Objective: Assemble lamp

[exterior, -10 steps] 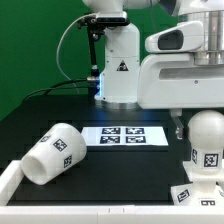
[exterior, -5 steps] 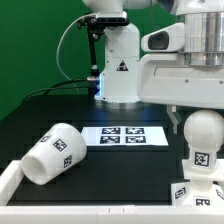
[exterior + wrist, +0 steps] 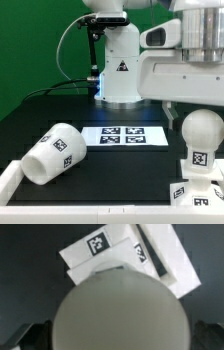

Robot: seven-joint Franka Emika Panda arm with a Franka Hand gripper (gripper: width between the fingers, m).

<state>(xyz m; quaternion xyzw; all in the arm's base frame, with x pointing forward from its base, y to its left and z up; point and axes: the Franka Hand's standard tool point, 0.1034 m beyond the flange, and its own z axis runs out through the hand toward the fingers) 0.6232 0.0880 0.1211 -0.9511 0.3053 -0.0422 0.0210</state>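
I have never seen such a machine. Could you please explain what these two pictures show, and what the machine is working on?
It is a robot arm that builds a lamp. One picture comes from a camera off the arm, the other from a camera on the arm's wrist. The end effector, a two-finger hand, is open around the round-headed bulb above the angular base. The cup-shaped shade lies on its side on the black table, near the flat marker board.
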